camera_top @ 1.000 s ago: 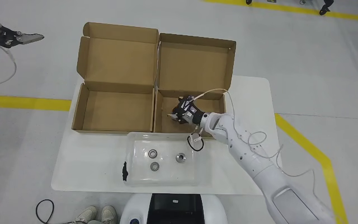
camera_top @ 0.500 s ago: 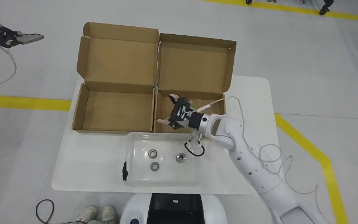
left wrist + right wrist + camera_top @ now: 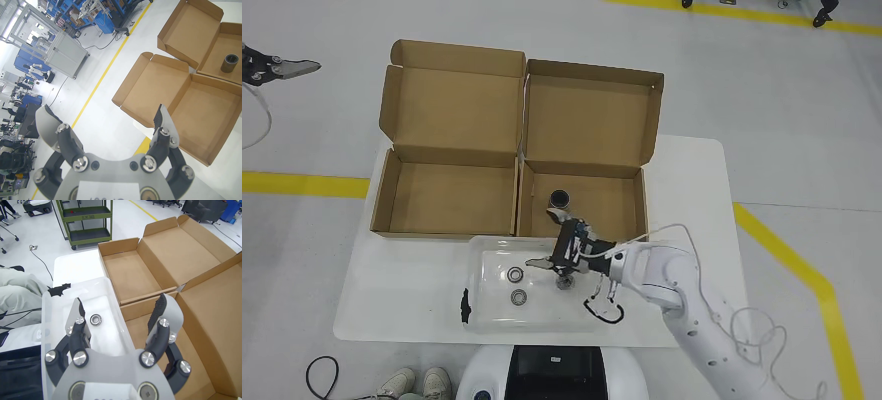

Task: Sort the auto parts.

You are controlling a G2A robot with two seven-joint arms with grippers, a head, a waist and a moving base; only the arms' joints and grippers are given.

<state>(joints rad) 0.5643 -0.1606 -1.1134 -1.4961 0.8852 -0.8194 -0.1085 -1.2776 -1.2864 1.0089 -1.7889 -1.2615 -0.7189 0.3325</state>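
Right gripper (image 3: 121,302) hangs with fingers spread and empty over the wall where the clear bin (image 3: 85,284) meets a cardboard box (image 3: 140,308). A bearing (image 3: 95,319) lies in the bin just ahead of one fingertip; a dark cylinder (image 3: 559,197) stands in that box, close by the gripper.

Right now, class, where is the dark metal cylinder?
In the top view, the cylinder stands upright inside the right-hand cardboard box, near the wall next to the left box, beyond the clear bin.
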